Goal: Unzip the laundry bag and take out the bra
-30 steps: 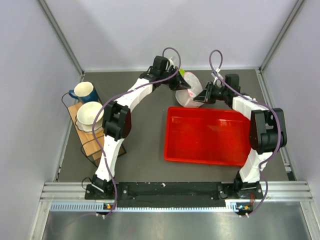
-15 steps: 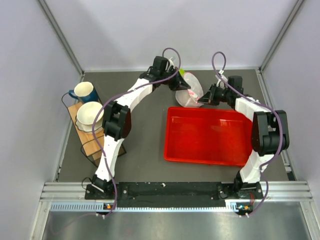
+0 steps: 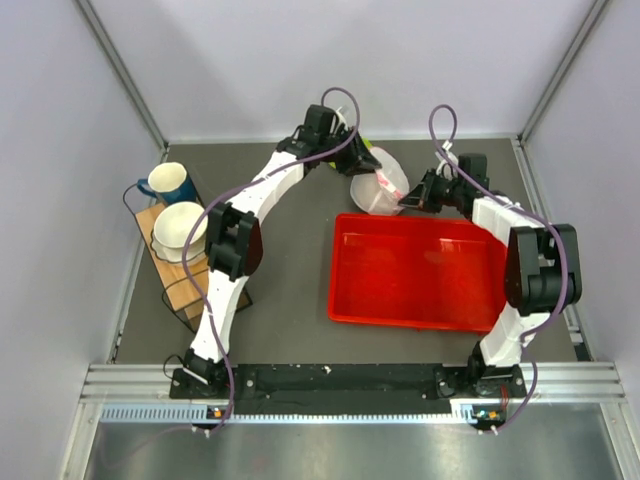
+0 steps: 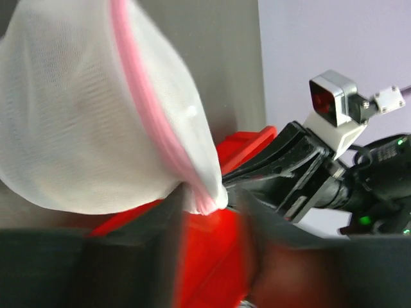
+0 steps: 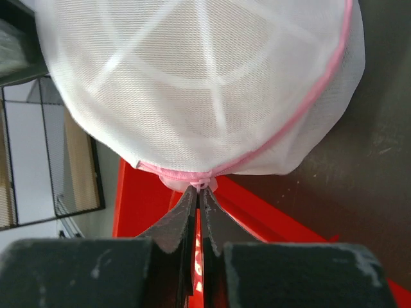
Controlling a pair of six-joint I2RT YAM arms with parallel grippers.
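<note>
The laundry bag (image 3: 378, 186), a round white mesh pouch with pink zipper trim (image 4: 144, 96), hangs over the far edge of the red tray. My right gripper (image 5: 198, 190) is shut on the pink zipper pull (image 5: 204, 181) at the bag's (image 5: 199, 83) lower rim. My left gripper (image 4: 209, 215) is open, with blurred fingers (image 4: 166, 221) just below the bag's (image 4: 83, 115) corner, which sits by the left finger. In the top view the left gripper (image 3: 357, 162) is at the bag's far left and the right gripper (image 3: 405, 200) at its right. The bra is hidden.
A red tray (image 3: 415, 270) lies below the bag in the middle right. At the left, a blue mug (image 3: 170, 183) and a white bowl (image 3: 180, 230) sit on a wooden rack (image 3: 188, 285). Something lime green (image 3: 365, 143) shows behind the left wrist. Walls enclose the table.
My left gripper has opened and let go of the bag. My right gripper has closed on the zipper pull and drawn slightly right.
</note>
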